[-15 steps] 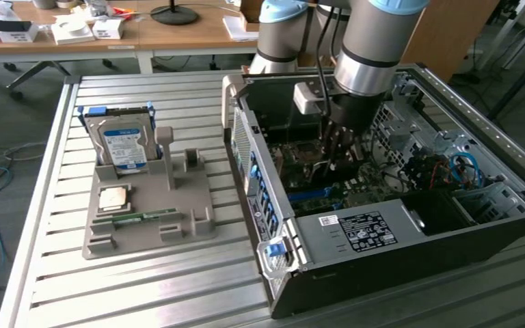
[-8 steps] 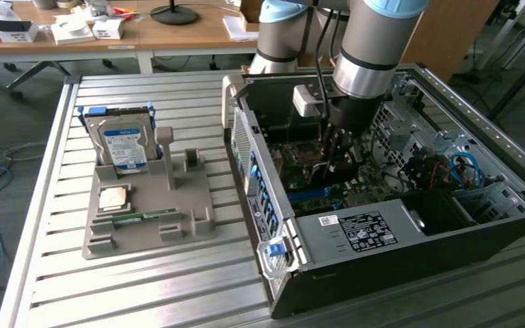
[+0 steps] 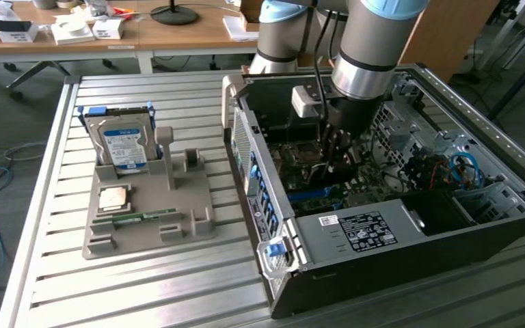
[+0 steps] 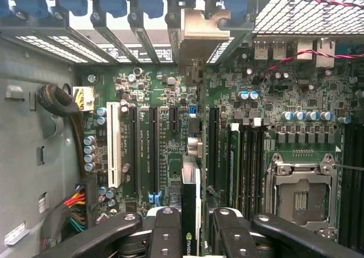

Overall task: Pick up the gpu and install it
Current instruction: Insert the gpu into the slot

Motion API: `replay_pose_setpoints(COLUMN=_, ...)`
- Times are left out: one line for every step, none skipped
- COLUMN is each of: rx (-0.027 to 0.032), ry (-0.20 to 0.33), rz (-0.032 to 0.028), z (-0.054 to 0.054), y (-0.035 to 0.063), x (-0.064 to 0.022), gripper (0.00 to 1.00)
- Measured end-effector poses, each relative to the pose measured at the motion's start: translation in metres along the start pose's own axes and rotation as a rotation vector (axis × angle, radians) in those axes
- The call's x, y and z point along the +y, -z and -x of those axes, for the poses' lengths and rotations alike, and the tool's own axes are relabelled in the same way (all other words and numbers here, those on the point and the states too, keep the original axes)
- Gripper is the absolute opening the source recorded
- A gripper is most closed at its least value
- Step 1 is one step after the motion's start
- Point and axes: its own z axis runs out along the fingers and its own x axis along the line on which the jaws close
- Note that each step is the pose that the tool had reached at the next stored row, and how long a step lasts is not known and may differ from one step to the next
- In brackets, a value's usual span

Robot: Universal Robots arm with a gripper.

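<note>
The pick-up half looks done. The gripper (image 4: 190,219) is down inside the open computer case (image 3: 399,239), and its 2 black fingers (image 4: 165,231) pinch the gpu (image 4: 190,198) edge-on between them, jaws closed part-way on the thin board rather than pressed together. In the wrist view the card runs from the fingers toward its pale metal bracket (image 4: 199,29), which stands at the row of rear slot openings with the blue clips. Below it lies the motherboard (image 4: 284,99), and the card hangs in line with the bank of long expansion slots (image 4: 153,150).

In the exterior view the case fills the exterior view's right, at about 3 o'clock from the grey fixture (image 3: 144,232) on the slatted table (image 3: 153,294). The arm enters the case from 12 o'clock. On the fixture the hard drive (image 3: 124,147) stands at the 12 o'clock end, and the small memory stick (image 3: 139,217) lies toward 6 o'clock.

What is left, as I judge it, is the seating itself. I cannot tell whether the card's edge is already in a slot or just above it, nor whether the bracket is home at the rear. With the card in the grip, I would call the install well along but not finished.
</note>
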Motion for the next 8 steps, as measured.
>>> replay_pose_setpoints(rx=0.0001, ry=0.000, rz=0.0000, z=0.0000, y=0.0000, x=0.0006, gripper=0.26)
replay_pose_setpoints(rx=0.0002, ry=0.000, rz=0.0001, z=-0.0001, y=0.0001, x=0.0013, gripper=0.26)
replay_pose_setpoints(rx=0.0002, ry=0.000, rz=0.0000, z=-0.0001, y=0.0000, x=0.0019, gripper=0.26)
replay_pose_setpoints(rx=0.0001, ry=0.000, rz=0.0001, z=-0.0001, y=0.0000, x=0.0024, gripper=0.26)
replay_pose_setpoints(rx=0.0002, ry=0.000, rz=0.0000, z=-0.0001, y=0.0000, x=0.0026, gripper=0.26)
replay_pose_setpoints(rx=0.0002, ry=0.000, rz=0.0001, z=-0.0001, y=0.0000, x=0.0026, gripper=0.26)
replay_pose_setpoints(rx=0.0002, ry=0.000, rz=0.0001, z=-0.0002, y=0.0000, x=0.0026, gripper=0.26)
replay_pose_setpoints(rx=0.0002, ry=0.000, rz=0.0001, z=-0.0002, y=0.0001, x=0.0027, gripper=0.26)
